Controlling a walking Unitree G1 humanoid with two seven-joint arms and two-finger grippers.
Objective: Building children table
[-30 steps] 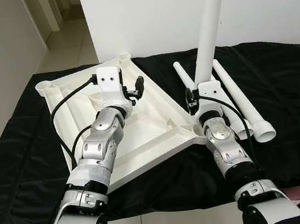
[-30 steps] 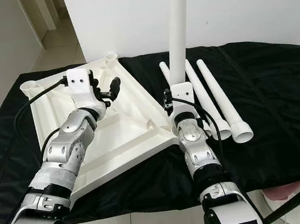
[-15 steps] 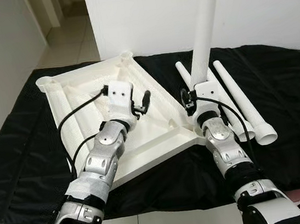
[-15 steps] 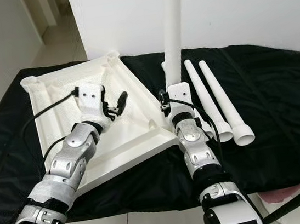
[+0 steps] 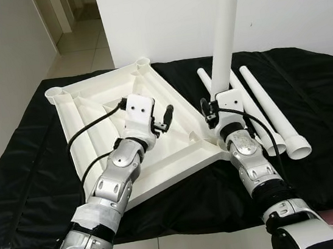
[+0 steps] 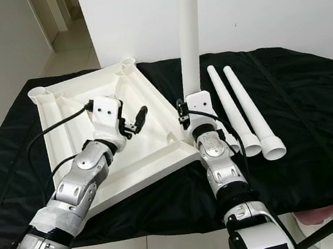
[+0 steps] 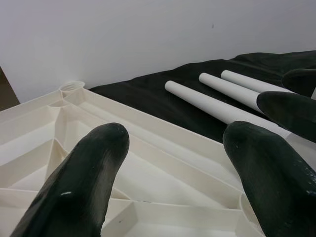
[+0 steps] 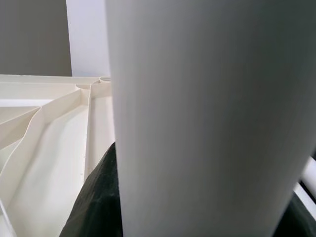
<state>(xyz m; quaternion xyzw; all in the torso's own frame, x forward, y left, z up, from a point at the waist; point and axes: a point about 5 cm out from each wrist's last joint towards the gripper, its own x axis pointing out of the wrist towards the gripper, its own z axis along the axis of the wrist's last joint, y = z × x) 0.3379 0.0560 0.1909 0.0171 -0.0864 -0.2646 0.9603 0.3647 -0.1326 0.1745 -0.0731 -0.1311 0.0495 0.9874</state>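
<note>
The white tabletop (image 5: pixel 92 119) lies upside down on the black-covered table, ribs and corner sockets facing up. My left gripper (image 5: pixel 164 117) hovers open over its middle, nothing between the fingers (image 7: pixel 79 177). At the tabletop's near right corner my right gripper (image 5: pixel 213 107) is shut on a white leg (image 5: pixel 224 25) that stands upright. The leg's foot and the corner socket are hidden behind my wrist. Seen from the right wrist, the leg (image 8: pixel 207 118) is very close. Three more legs (image 5: pixel 269 114) lie side by side on the cloth to the right.
The black cloth (image 5: pixel 32 179) covers the whole table and drops off at the near edge. A white wall (image 5: pixel 158 15) stands right behind the table. A tiled hallway (image 5: pixel 82 40) opens at the far left. Something pink (image 6: pixel 316 215) sits on the floor at the lower right.
My left gripper has drawn back from the far part of the tabletop toward its middle, still open. The right gripper keeps hold of the leg, which now stands a little straighter.
</note>
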